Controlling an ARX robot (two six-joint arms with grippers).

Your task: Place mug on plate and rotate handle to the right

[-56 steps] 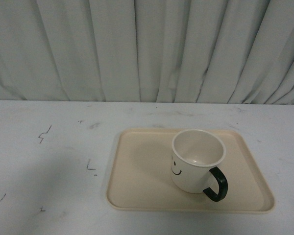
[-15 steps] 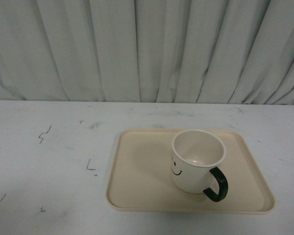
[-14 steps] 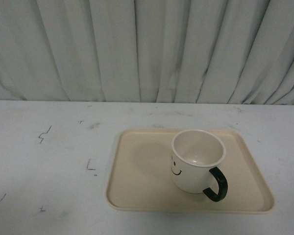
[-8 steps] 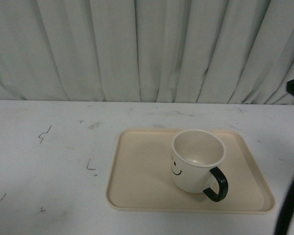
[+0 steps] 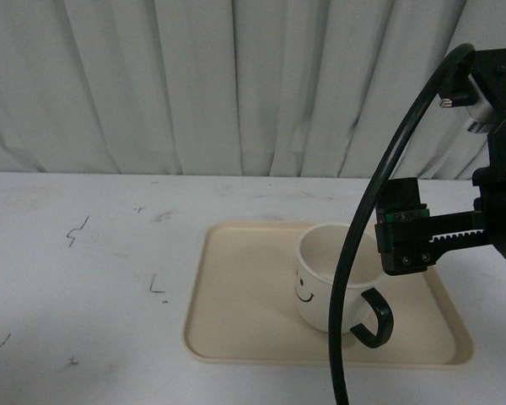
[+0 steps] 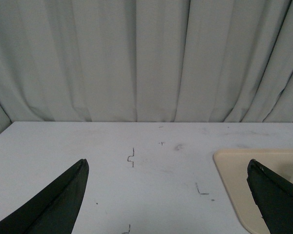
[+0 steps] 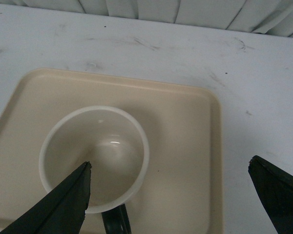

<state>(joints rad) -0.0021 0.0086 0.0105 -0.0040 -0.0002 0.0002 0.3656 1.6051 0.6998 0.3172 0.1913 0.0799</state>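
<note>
The mug (image 5: 318, 283) stands on the plate's (image 5: 236, 295) right half, handle (image 5: 376, 325) toward its near right corner. The right end effector (image 7: 168, 190) hangs above, released and empty. Descending off-centre, a finger may strike the mug and topple it.

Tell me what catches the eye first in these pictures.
A cream mug with a black smiley stands upright on the beige plate, right of its middle, dark handle pointing near-right. The right gripper hangs open above the mug, its black cable arcing across the front view.
</note>
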